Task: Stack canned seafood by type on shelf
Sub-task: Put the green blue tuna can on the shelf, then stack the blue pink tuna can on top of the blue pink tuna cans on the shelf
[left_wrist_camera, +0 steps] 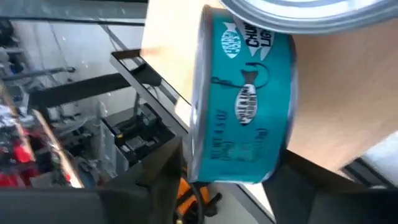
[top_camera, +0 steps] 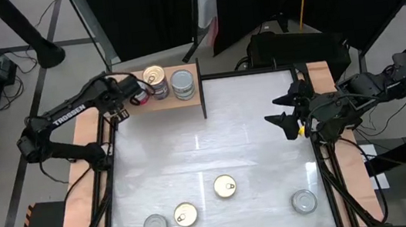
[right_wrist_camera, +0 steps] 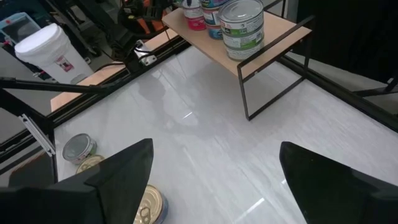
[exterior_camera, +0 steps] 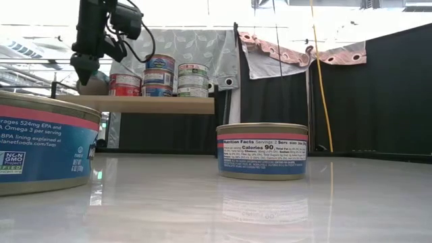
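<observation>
The shelf (top_camera: 186, 101) stands at the table's far left. On it are a stack of two red cans (exterior_camera: 125, 84), a stack of blue-labelled cans (exterior_camera: 158, 74) and a stack of green-and-white cans (exterior_camera: 192, 79). My left gripper (top_camera: 121, 108) hangs over the shelf's left end, shut on a teal can (left_wrist_camera: 242, 106); the gripper hides that can in the high view. Several more cans rest on their bases near the table's front edge, among them a gold-lidded can (top_camera: 224, 186) and a silver-lidded can (top_camera: 304, 201). My right gripper (top_camera: 287, 115) waits open above the table's right side. My left gripper has the teal can between its two fingers (left_wrist_camera: 143, 193), one at each flat end. The can is turned on edge, its label side (left_wrist_camera: 236, 155) toward the wrist camera. The fingers slant down from the table's left over the shelf's left end. The wrist picture shows the contact places at the can's lower part.
Two more cans, gold-lidded (top_camera: 185, 215) and silver-lidded (top_camera: 155, 226), sit at the front left. The shelf's dark end panel (top_camera: 202, 90) rises at its right end. Wooden strips (top_camera: 85, 167) line both table sides. The middle of the white table (top_camera: 213, 135) is bare.
</observation>
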You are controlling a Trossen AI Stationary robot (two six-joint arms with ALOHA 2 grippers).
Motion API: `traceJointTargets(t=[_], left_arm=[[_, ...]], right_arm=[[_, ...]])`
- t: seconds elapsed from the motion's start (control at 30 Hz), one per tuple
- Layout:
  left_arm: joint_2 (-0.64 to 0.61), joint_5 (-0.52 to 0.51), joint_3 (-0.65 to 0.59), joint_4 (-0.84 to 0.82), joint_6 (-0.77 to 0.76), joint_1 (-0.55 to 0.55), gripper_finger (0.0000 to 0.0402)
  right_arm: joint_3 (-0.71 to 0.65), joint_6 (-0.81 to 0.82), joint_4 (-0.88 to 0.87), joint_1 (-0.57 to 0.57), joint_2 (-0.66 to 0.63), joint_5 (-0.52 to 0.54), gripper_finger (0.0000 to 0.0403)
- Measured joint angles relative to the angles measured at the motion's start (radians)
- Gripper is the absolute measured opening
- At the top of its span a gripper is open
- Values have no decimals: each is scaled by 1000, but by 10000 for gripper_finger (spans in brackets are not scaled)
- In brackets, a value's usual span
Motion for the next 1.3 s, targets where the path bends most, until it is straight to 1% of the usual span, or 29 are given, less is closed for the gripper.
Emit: traceJointTargets(t=[0.2,0.3,0.43,0.63,0.73,0.8,0.87,1.0,1.07,1.13,1.2,1.3], left_arm=[[0,12,0,-39,-19,0,282],[-1,12,4,-77,-15,0,307],[-2,14,34,-132,-51,0,318],[-8,50,51,-131,-59,0,318],[-8,53,52,-136,-105,0,318],[-8,114,78,-138,-169,-4,318],[-12,231,144,-137,-278,-14,318],[-24,447,316,-137,-517,-34,317],[-40,522,407,-138,-620,-60,317],[-52,583,482,-136,-683,-102,317],[-60,640,535,-122,-716,-165,317],[-87,754,570,-36,-741,-296,317]], right_arm=[[0,-1,0,0,0,-1,341],[0,-3,0,0,0,-1,341],[0,-3,-1,0,0,-1,341],[0,-18,-1,0,0,-1,341],[0,-17,0,0,0,-1,341],[0,-1,0,0,0,-12,341],[0,17,1,0,0,-58,341],[0,61,7,0,0,-198,340],[0,98,12,0,4,-267,336],[0,126,12,4,18,-304,328],[-12,129,26,27,44,-310,311],[-82,89,108,72,93,-316,267]])
